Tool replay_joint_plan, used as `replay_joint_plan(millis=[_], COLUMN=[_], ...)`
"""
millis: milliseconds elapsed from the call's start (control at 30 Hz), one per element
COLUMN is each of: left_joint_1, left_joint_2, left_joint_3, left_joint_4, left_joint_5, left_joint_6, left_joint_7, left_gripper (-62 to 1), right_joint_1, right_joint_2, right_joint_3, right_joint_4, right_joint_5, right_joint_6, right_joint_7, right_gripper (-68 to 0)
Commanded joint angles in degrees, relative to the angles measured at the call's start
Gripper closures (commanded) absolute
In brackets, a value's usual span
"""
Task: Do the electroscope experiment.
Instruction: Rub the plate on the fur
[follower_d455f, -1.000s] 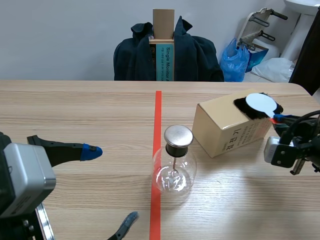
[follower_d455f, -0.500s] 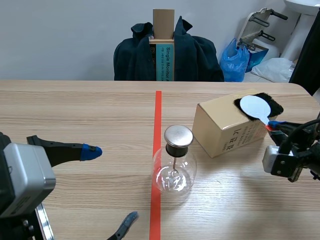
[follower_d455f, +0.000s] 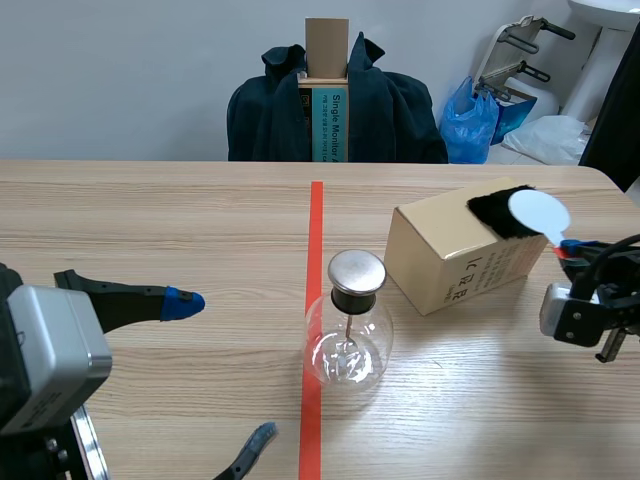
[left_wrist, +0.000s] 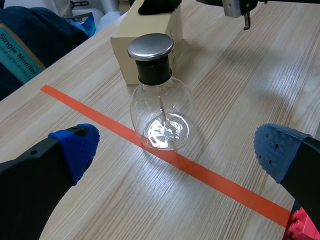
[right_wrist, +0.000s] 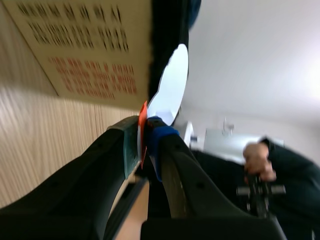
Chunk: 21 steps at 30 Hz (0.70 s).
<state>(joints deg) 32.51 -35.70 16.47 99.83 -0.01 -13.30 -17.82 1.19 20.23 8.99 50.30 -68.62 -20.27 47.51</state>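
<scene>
The left gripper hung well above the table with its fingers spread wide. The glass flask stood just ahead of it, in line with the gap between the fingers and touching neither. The flask stood upright on the red tape line, with its metal cap on top, near the cardboard box. The right gripper was clamped on the orange handle of a white disc. It held the disc at the edge of the black cloth on top of the box, well apart from the flask.
</scene>
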Motion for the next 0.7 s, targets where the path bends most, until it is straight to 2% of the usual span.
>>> replay_joint_plan(millis=[0,100,167,267,333,400,467,500,600,633,667], left_joint_1=[-0.15,-0.15,-0.15,-0.15,-0.15,-0.15,-0.15,-0.15,-0.15,-0.15,-0.15], left_joint_2=[0.13,0.13,0.13,0.13,0.13,0.13,0.13,0.13,0.13,0.13,0.13], left_joint_3=[0.17,0.17,0.15,0.15,0.15,0.15,0.15,0.15,0.15,0.15,0.15], left_joint_4=[0.31,0.31,0.31,0.31,0.31,0.31,0.31,0.31,0.31,0.31,0.31], left_joint_5=[-0.57,-0.57,-0.57,-0.57,-0.57,-0.57,-0.57,-0.57,-0.57,-0.57,-0.57], left_joint_6=[0.13,0.13,0.13,0.13,0.13,0.13,0.13,0.13,0.13,0.13,0.13], left_joint_7=[-0.76,-0.76,-0.76,-0.76,-0.74,-0.74,-0.74,-0.70,-0.66,-0.66,-0.66], left_gripper=[-62.3,-62.3,-62.3,-62.3,-62.3,-62.3,-62.3,-62.3,-62.3,-62.3,-62.3], right_joint_1=[0.57,0.57,0.57,0.57,0.57,0.57,0.55,0.55,0.57,0.57,0.57], right_joint_2=[0.09,-0.22,0.13,0.39,0.00,-0.24,-0.13,0.02,0.15,0.00,-0.22], right_joint_3=[-0.11,-0.02,0.46,0.44,0.33,0.37,0.48,0.48,0.42,0.42,0.44], right_joint_4=[0.57,0.59,0.59,0.59,0.59,0.59,0.59,0.59,0.59,0.59,0.59], right_joint_5=[-0.57,-1.27,-1.27,-1.40,-1.86,-1.86,-1.86,-1.86,-1.92,-1.92,-1.92], right_joint_6=[0.20,-1.51,-0.81,0.61,0.35,-1.75,-1.66,-0.98,-0.66,-0.74,-1.03], right_joint_7=[1.33,-6.27,-8.15,-0.57,1.70,-3.89,-9.60,-9.33,-0.09,0.92,-0.66], right_gripper=[-0.8,-0.8,-0.8,-0.8,-0.8,-0.8,-0.8,-0.8,-0.8,-0.8,-0.8])
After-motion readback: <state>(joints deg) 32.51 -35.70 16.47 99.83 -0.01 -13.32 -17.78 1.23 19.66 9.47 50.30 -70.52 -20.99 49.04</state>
